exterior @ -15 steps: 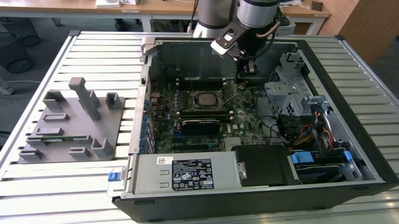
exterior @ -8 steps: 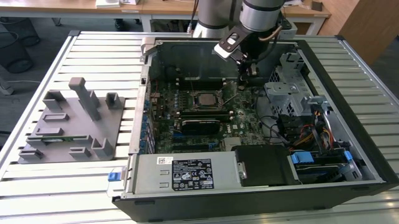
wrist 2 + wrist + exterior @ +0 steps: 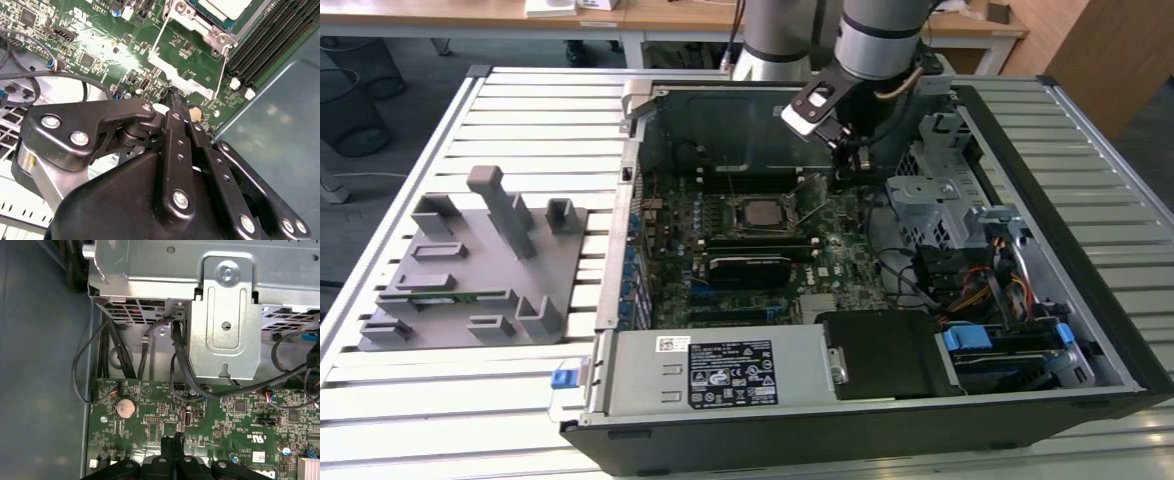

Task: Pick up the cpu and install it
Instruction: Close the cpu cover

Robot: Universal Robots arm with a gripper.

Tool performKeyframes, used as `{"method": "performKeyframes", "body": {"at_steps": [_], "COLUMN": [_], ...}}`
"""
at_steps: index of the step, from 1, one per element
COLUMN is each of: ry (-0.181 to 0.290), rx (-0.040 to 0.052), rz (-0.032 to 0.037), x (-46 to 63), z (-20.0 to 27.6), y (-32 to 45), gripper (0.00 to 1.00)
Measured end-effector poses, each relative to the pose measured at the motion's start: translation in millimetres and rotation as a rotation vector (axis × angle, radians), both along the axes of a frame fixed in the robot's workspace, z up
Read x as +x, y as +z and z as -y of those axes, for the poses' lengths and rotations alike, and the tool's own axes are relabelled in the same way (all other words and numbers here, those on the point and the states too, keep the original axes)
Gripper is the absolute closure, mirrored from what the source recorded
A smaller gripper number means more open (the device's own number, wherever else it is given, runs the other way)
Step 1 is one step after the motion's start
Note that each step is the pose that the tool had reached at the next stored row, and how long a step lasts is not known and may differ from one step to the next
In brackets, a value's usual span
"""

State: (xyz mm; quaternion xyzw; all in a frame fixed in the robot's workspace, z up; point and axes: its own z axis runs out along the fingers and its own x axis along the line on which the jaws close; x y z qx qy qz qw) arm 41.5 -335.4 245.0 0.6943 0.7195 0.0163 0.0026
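The cpu (image 3: 758, 212) lies flat in the socket on the green motherboard (image 3: 720, 255), its silver top showing inside the metal socket frame (image 3: 192, 22). Its pale corner, the cpu (image 3: 225, 6), also appears in the second wrist view. My gripper (image 3: 858, 160) hangs inside the open computer case, off to the exterior view's right of the socket and apart from the cpu. In both wrist views its black fingers (image 3: 172, 107) are pressed together above the board, so the gripper (image 3: 174, 441) is shut with nothing between them. A thin wire socket lever (image 3: 222, 67) stands beside the frame.
A silver drive cage (image 3: 225, 315) with black cables (image 3: 180, 360) is close by the gripper. A coin battery (image 3: 126, 408) and memory slots (image 3: 270, 40) sit on the board. A grey fixture (image 3: 467, 270) holding a green memory stick (image 3: 447, 297) lies at the exterior view's left.
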Motion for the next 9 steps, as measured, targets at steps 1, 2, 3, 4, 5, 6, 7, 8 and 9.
{"method": "performKeyframes", "body": {"at_steps": [1,2,3,4,5,6,7,8,9], "ry": [0.0,0.0,0.0,0.0,0.0,0.0,0.0,0.0,0.0], "rx": [0.0,-0.0002,-0.0001,-0.0001,0.0,-0.0001,0.0,0.0,-0.0001], "rz": [0.0,-0.0001,0.0,-0.0001,-0.0001,-0.0001,0.0,0.0,-0.0001], "x": [-0.3,-1.3,-2.7,-4.7,-6.5,-7.9,-8.8,-9.6,-10.6], "z": [0.0,0.0,0.0,0.0,0.0,0.1,0.1,0.0,0.0], "y": [-0.7,-1.1,-1.2,-1.4,-1.5,-1.5,-1.6,-1.7,-1.7], "gripper": [0.89,0.89,0.89,0.89,0.89,0.89,0.89,0.89,0.89]}}
